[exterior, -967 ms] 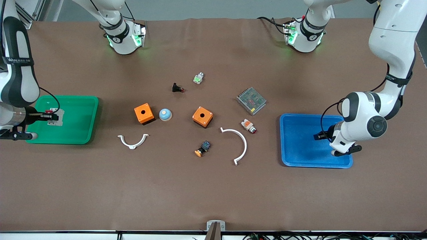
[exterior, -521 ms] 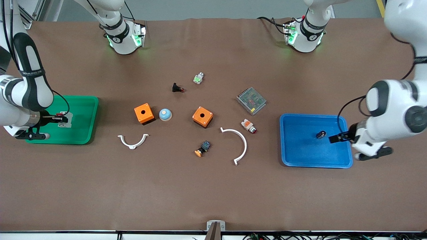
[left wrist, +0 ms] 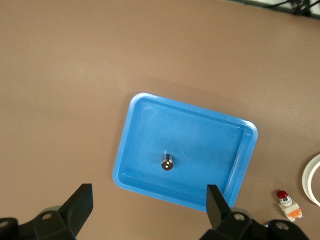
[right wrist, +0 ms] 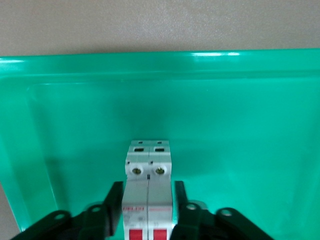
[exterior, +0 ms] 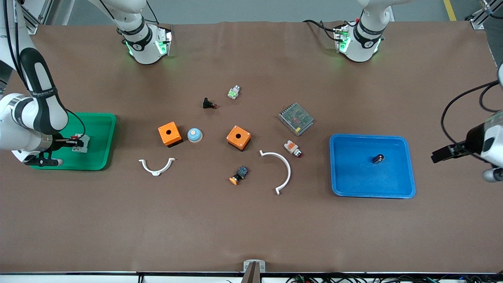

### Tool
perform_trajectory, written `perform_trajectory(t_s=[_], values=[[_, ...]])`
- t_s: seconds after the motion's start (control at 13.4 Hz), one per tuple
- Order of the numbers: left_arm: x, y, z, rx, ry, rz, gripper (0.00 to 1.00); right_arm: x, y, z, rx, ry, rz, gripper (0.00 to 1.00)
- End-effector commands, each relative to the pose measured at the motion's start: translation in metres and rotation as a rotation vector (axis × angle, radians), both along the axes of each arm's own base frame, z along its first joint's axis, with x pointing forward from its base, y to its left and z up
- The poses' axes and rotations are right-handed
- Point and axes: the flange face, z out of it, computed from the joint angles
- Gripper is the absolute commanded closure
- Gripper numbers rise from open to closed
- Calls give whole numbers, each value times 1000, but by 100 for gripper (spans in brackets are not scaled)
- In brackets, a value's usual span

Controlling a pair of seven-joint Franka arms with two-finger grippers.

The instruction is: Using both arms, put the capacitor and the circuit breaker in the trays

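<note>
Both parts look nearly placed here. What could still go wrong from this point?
The right gripper is shut on the circuit breaker over the green tray; if the breaker is not yet resting on the tray floor, opening could let it tip or bounce.

The capacitor lies loose in the blue tray; being a cylinder, it could roll if the tray is nudged. The open left gripper is off the tray, so that seems unlikely.

right claw [exterior: 76, 142]: low, fingers pinched on a white block | left claw [exterior: 438, 154]: raised, fingers spread wide, nothing between them, pointing down at surface
</note>
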Motion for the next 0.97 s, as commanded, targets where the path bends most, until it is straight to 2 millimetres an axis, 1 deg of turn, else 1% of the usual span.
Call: perform_trajectory(t_s=[0.0, 0.07, 0.22, 0.37, 0.45, 0.52, 0.6, 0.67, 0.74, 0.82, 0.89], values=[[-36, -4, 52, 31, -9, -57, 0, 0, 5, 38, -10, -8, 21, 0], [-45, -6, 61, 30, 3, -112, 0, 4, 13, 59, -13, -10, 19, 0], [-59, -5, 77, 16, 10, -182, 0, 10, 42, 101, -12, -9, 28, 0], [-75, -5, 84, -17, 34, -182, 0, 14, 93, 142, -52, -17, -42, 0], [-89, -15, 90, -21, 24, -190, 0, 12, 111, 159, -65, -18, -64, 0], [-99, -25, 85, -17, 20, -202, 0, 9, 130, 181, -72, -23, -62, 0], [-109, -30, 86, -15, 16, -207, 0, 6, 145, 198, -79, -33, -62, 0], [-120, -33, 88, -14, 18, -203, 0, 2, 158, 216, -87, -42, -72, 0], [-126, -36, 88, -13, 21, -200, 0, -2, 168, 231, -89, -44, -66, 0], [-131, -38, 89, -12, 21, -205, 0, -4, 173, 247, -79, -51, -68, 0], [-134, -35, 90, -14, 19, -200, 0, -6, 177, 264, -31, -56, -86, 0]])
